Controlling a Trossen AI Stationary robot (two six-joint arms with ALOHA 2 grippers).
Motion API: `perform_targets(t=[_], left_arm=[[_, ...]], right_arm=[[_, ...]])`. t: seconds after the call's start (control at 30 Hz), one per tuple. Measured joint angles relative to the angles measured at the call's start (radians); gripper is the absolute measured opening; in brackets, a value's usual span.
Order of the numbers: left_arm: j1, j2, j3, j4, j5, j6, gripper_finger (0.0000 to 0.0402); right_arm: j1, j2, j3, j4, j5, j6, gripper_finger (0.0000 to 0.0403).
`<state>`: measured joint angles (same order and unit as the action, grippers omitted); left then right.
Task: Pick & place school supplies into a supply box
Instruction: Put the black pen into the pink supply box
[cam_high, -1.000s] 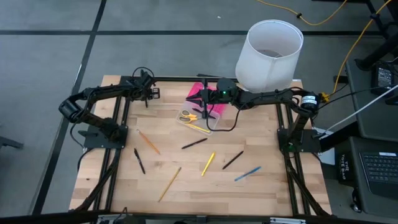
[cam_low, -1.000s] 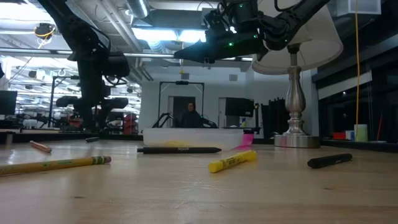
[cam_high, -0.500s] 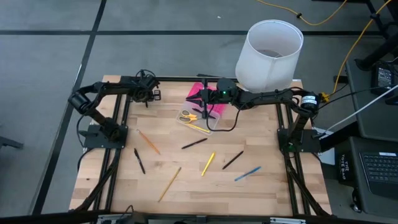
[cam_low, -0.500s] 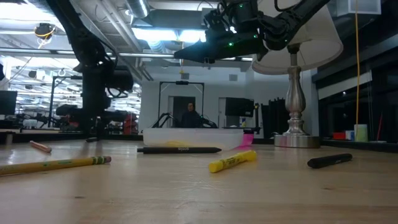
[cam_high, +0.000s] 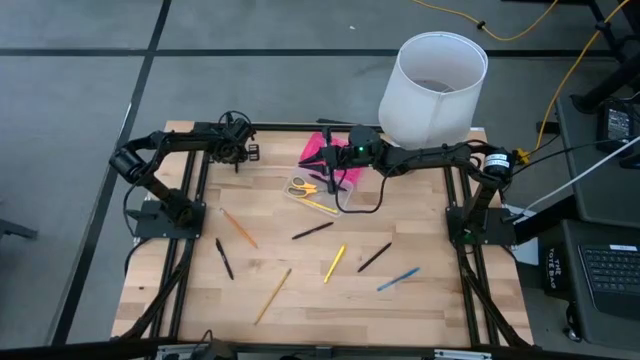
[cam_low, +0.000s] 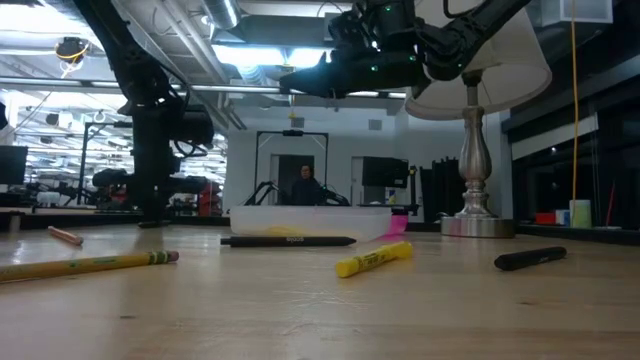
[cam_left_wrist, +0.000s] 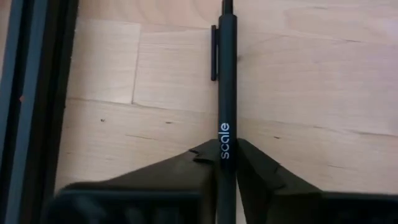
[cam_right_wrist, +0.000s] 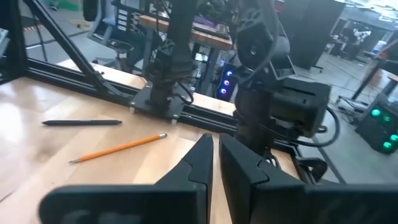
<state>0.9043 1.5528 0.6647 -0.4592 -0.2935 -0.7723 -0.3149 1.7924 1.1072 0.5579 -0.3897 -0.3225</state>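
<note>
My left gripper (cam_high: 238, 151) is down at the table's far left, shut on a black pen (cam_left_wrist: 224, 74) printed with the word "scale". The supply box lies open at the far middle, its pink half (cam_high: 318, 150) beside its clear half (cam_high: 330, 195). Yellow-handled scissors (cam_high: 301, 186) lie in the clear half. My right gripper (cam_high: 327, 162) hangs level above the box, shut and holding nothing. Loose on the wood are an orange pencil (cam_high: 240, 228), two black pens (cam_high: 224, 258) (cam_high: 312, 230), a yellow marker (cam_high: 334, 263), a black marker (cam_high: 374, 257), a blue pen (cam_high: 398, 278) and a tan pencil (cam_high: 272, 295). My left gripper pinches the pen's barrel (cam_left_wrist: 224, 146) between its two fingers, at the printed word and short of the clip (cam_left_wrist: 214, 53). The fingers come steeply from above, one on each side of the barrel. The pen lies flat on the wood.
A white lamp (cam_high: 432, 75) stands at the far right corner, close behind my right arm. Black frame rails (cam_high: 190, 200) run along the table's left and right sides. Bare wood lies toward the near edge (cam_high: 330, 320).
My left gripper has gone down onto the table at the far left, its arm folding lower. My right arm has kept still over the box.
</note>
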Motion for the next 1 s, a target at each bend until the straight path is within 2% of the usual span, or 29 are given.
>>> perform_targets(t=[0.67, 0.77, 0.83, 1.0], left_arm=[[-0.049, -0.026, -0.004, -0.066, -0.022, 0.124, 0.001], [-0.089, -0.054, -0.01, -0.052, -0.033, 0.189, 0.001], [-0.116, -0.083, -0.013, -0.013, 0.006, 0.203, 0.0008], [-0.18, -0.176, -0.008, 0.024, 0.01, 0.263, 0.0008]], right_arm=[[0.007, -0.004, 0.0, -0.001, -0.007, -0.004, 0.0033], [0.007, -0.004, 0.0, -0.002, -0.007, -0.004, 0.0033], [0.007, -0.005, 0.0, -0.003, -0.007, -0.004, 0.0033], [0.007, -0.005, 0.0, -0.011, -0.006, -0.004, 0.0033]])
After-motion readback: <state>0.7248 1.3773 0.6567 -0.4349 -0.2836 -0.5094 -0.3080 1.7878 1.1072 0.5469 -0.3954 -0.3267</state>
